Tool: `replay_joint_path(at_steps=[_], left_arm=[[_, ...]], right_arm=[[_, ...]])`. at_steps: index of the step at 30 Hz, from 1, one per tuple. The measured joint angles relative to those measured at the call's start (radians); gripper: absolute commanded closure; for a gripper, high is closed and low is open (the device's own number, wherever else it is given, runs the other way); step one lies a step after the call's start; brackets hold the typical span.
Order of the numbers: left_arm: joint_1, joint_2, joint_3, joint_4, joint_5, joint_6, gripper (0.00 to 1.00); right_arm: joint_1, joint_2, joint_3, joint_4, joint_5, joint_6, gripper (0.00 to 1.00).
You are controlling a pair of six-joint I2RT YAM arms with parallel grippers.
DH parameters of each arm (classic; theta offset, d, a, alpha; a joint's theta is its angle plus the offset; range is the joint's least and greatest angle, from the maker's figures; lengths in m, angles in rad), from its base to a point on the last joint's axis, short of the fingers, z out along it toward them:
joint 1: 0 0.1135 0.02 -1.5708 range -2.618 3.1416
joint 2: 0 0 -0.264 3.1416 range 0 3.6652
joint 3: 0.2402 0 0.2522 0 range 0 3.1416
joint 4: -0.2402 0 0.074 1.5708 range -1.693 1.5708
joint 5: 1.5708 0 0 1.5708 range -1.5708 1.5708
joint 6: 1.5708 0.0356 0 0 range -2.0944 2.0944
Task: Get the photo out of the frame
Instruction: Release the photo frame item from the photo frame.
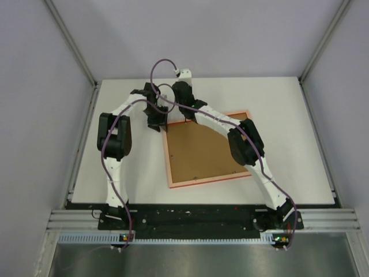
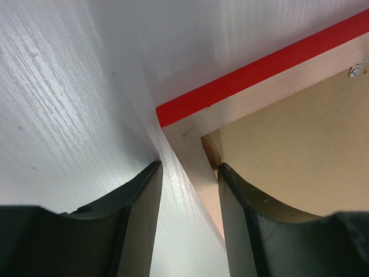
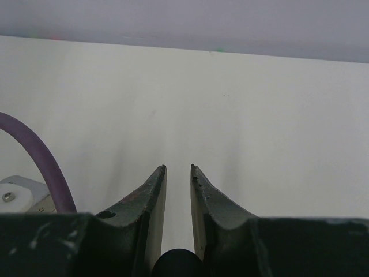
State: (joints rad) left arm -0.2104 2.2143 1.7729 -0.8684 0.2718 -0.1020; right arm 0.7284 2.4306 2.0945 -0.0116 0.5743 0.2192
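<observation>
Frame [image 1: 199,182] lies face down on your white wood-grain table [image 2: 57,86], its smooth pale rim up, so the flat brown board [image 2: 288,144] hides the photo from you. At the far corner your left gripper [image 2: 189,167] straddles the rim, fingers spread. Alongside, your right gripper [image 3: 179,168] hovers, fingers nearly together on something dark.
</observation>
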Motion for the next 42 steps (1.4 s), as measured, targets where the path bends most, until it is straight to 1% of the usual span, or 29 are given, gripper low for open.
replay_joint_path(at_steps=[12,22,25,35,42], left_arm=[[0.000,0.000,0.000,0.000,0.000,-0.001,0.51],[0.000,0.000,0.000,0.000,0.000,-0.002,0.51],[0.000,0.000,0.000,0.000,0.000,-0.002,0.51],[0.000,0.000,0.000,0.000,-0.003,-0.001,0.51],[-0.001,0.001,0.000,0.000,-0.005,-0.001,0.51]], right_arm=[[0.000,0.014,0.012,-0.005,-0.006,0.028,1.00],[0.002,0.037,0.024,0.007,-0.032,0.016,1.00],[0.002,0.034,-0.009,0.071,-0.067,-0.021,1.00],[0.006,-0.049,-0.223,0.336,-0.211,-0.160,1.00],[0.009,-0.069,-0.275,0.401,-0.233,-0.186,1.00]])
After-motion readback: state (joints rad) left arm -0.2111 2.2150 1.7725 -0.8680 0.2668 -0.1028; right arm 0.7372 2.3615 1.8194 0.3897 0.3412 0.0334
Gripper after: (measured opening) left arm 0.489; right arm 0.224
